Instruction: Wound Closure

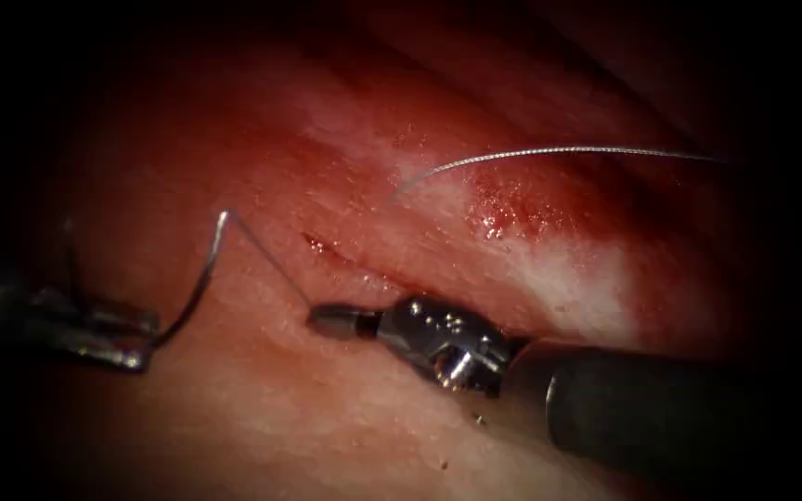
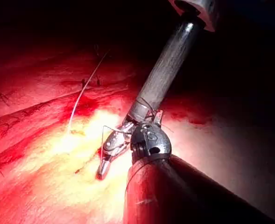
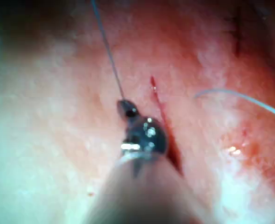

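Tissue (image 1: pixel 262 427) spreads pale and open below the cut (image 1: pixel 355 264), with red fluid (image 1: pixel 512 209) pooled to the cut's right. Right end effector (image 1: pixel 331 321) lies just left of the cut, jaws closed on the thread (image 1: pixel 271 260). Left end effector (image 1: pixel 132 357), at the dim left edge, has its jaws closed on the needle (image 1: pixel 199 278) near its middle, the curve rising clear of the tissue. A second thread length (image 1: pixel 549 151) arcs over the right side.
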Controlling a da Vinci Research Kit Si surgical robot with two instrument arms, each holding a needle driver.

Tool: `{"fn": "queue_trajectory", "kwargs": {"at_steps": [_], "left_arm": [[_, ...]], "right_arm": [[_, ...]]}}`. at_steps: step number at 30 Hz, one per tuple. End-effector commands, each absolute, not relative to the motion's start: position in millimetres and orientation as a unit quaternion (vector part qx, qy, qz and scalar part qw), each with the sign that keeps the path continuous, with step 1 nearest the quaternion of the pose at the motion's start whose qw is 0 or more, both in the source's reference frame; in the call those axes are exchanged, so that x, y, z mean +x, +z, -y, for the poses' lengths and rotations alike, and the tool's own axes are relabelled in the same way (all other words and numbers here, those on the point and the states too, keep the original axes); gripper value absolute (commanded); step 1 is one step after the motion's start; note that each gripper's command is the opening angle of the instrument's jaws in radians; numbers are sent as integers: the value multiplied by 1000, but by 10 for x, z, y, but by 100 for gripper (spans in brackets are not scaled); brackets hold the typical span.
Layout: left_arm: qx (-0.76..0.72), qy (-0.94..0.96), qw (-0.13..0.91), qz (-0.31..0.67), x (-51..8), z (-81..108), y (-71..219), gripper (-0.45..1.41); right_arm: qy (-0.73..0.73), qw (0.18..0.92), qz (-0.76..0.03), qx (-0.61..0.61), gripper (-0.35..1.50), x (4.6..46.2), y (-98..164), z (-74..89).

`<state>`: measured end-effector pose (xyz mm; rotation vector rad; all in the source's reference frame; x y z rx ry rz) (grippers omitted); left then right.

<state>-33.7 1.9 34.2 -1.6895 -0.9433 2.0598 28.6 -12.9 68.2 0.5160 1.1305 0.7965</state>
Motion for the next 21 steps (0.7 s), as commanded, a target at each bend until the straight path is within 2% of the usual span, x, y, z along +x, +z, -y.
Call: {"fn": "queue_trajectory", "kwargs": {"at_steps": [1,21], "left_arm": [[-591,720,157,328,-341,-16,347,-45],[-581,746,183,271,-325,-43,408,-45]], "right_arm": [[360,740,-518,234,-35,295,681,133],[362,725,-524,263,-35,317,536,137]]}}
